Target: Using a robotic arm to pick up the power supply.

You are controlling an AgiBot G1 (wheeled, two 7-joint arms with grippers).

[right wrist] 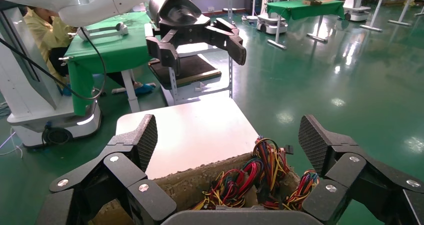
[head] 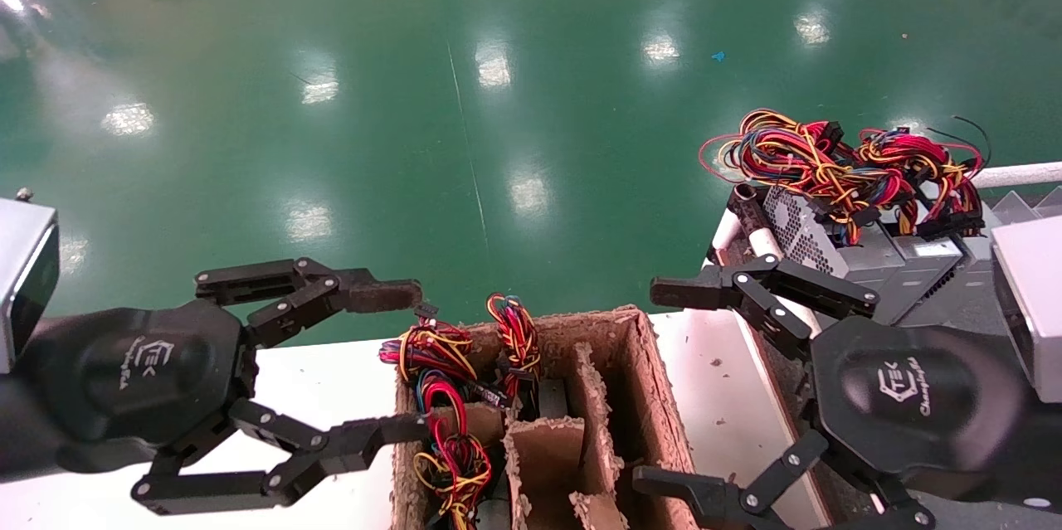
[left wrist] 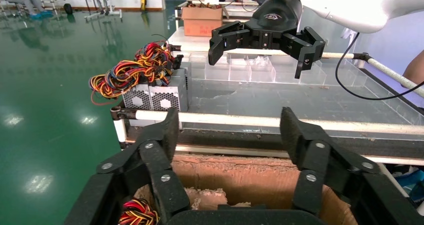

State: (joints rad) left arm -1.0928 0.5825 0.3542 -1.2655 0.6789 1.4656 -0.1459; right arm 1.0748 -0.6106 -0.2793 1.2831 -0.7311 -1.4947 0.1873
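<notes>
On the rack at the robot's right, the power supply [head: 871, 252], a grey perforated box under a tangle of coloured wires [head: 838, 157], lies just beyond the right gripper [head: 672, 385]. That gripper hovers empty with fingers spread wide, pointing inward toward the cardboard box [head: 639, 381], so the supply sits forward and outward of its fingertips; its long axis appears to run diagonally along the rack. Right is judged the nearer arm. Left gripper [head: 411, 364], likewise wide and empty, hangs over the white table [head: 315, 381], well apart.
</notes>
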